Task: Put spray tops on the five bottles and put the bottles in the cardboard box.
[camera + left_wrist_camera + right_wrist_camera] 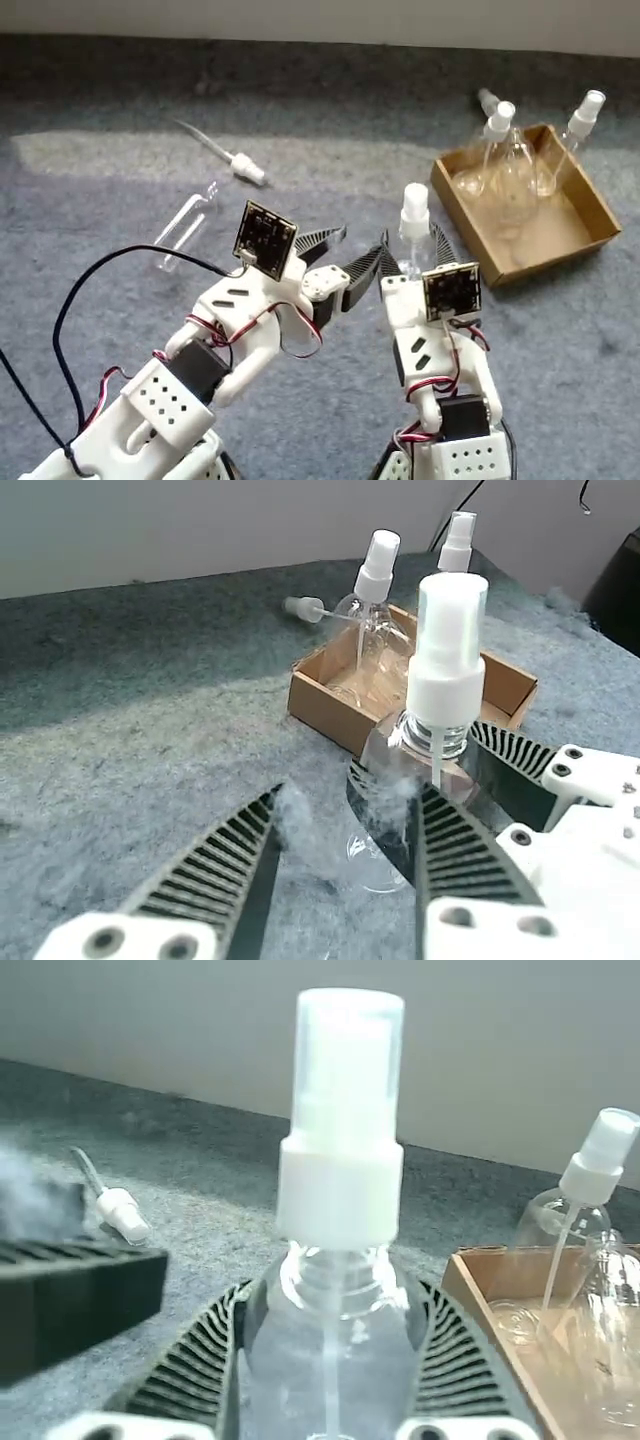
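Black ribbed right fingers [185, 1375] pinch a clear bottle [330, 1360] by its body, one finger on either side, and hold it upright over the grey counter [100, 200]. Whether its base touches the counter cannot be told. A white spray top [340, 1130] sits on its neck, with the thin tube running down inside the glass-clear body.

The left fingers [235, 865] are partly open with nothing between them. They sit just beside the held bottle, on the side away from the box.

On the other side of the held bottle and near it lies the cardboard box [575, 225]. Two capped bottles [515, 175] and an uncapped one are in it, grouped at its far end, the white tops reaching past the rim.

Well apart, out beyond the left arm, an uncapped bottle [185, 232] lies on its side on the counter. A loose spray top [240, 165] with its long tube lies farther back, apart from that bottle.
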